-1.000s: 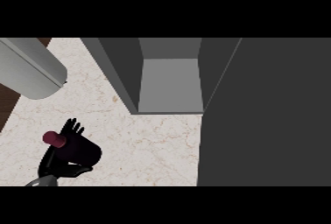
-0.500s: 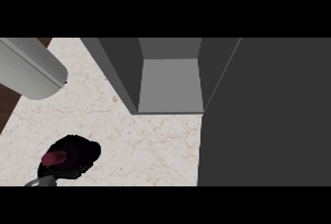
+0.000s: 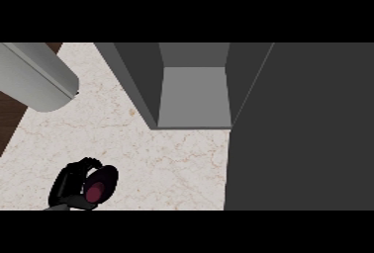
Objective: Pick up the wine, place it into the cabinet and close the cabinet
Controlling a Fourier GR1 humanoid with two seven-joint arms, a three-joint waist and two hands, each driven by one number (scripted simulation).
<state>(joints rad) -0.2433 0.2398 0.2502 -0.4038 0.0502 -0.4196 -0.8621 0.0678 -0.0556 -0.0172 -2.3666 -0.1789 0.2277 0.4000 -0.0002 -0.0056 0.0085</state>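
Left hand (image 3: 67, 184) fingers curl round the wine (image 3: 97, 185) near the counter's (image 3: 175, 158) lower-left edge; cabinet (image 3: 191, 99) open beyond.

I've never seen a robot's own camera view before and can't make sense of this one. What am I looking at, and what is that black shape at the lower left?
You are looking steeply down from the robot's head at a pale marble counter. The black shape is the robot's left hand, its fingers curled round a dark wine bottle with a reddish end facing the camera. The grey box above is an open cabinet, and the dark slab on the right looks like its door. The right hand is out of sight.
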